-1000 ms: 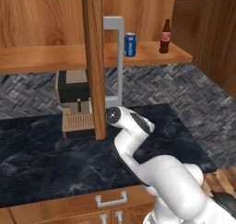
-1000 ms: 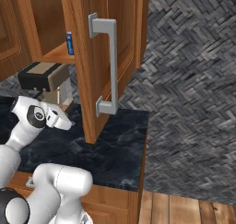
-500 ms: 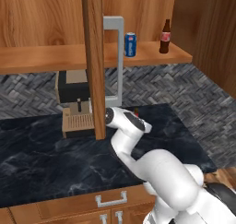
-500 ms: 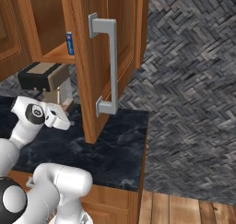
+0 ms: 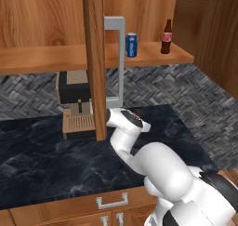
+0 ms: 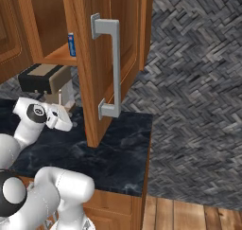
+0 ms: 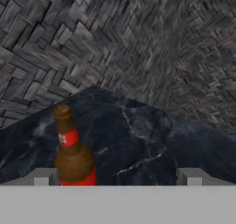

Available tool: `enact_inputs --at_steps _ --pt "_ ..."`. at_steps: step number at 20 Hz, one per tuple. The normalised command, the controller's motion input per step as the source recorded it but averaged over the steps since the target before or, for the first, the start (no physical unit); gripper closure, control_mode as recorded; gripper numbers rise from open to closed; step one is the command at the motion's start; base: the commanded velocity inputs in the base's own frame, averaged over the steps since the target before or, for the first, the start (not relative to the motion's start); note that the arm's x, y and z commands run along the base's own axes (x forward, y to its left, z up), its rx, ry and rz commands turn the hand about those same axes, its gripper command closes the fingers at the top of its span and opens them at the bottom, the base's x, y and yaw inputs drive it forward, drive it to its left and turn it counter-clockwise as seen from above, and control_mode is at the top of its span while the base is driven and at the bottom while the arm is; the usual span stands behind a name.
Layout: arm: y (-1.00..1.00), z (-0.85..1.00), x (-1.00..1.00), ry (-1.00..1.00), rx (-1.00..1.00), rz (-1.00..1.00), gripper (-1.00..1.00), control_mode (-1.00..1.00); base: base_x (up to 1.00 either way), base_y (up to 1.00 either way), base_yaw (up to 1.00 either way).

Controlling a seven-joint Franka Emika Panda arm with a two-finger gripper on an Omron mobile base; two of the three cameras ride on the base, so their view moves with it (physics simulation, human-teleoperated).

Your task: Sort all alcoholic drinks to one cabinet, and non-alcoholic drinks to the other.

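Observation:
In the hand view a brown beer bottle (image 7: pixel 73 155) with a red label stands upright on the dark marble counter (image 7: pixel 138 135). It is close in front of my gripper (image 7: pixel 117 178), just inside the left fingertip (image 7: pixel 44 176). The jaws stand wide open and hold nothing. In the left base view my hand (image 5: pixel 124 119) is low over the counter, right of the open cabinet door (image 5: pixel 95 62). On the open cabinet's shelf (image 5: pixel 153 57) stand a blue soda can (image 5: pixel 131 45) and a small dark cola bottle (image 5: pixel 165 36). The soda can (image 6: pixel 71 44) also shows past the door.
The open door with its grey handle (image 5: pixel 116 57) hangs just left of my hand. A dark coffee machine (image 5: pixel 74 95) stands on the counter behind the door. A herringbone tile wall (image 7: pixel 138 43) backs the counter. The counter ends at the right (image 6: pixel 149 148).
The arm's elbow has pushed slightly forward and up. The hand stays almost in place beside the door, and the jaws remain open.

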Motion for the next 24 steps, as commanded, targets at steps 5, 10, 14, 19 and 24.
enact_inputs --at_steps 5,10,14,19,24 --pt "0.0 0.0 0.17 -0.04 -0.04 -0.05 -1.0 -1.0 0.0 0.0 0.0" --pt "0.0 0.0 0.16 -0.02 -0.04 -0.06 -1.0 -1.0 0.0 0.0 0.0" --pt "0.0 -0.01 0.12 0.0 -0.03 -0.07 -1.0 -1.0 0.0 0.0 0.0" --pt "0.0 -0.04 0.16 0.0 -0.02 -0.07 -1.0 -1.0 0.0 0.0 0.0" --pt "0.0 -0.15 0.17 0.0 -0.01 -0.05 -1.0 -1.0 0.0 0.0 0.0"
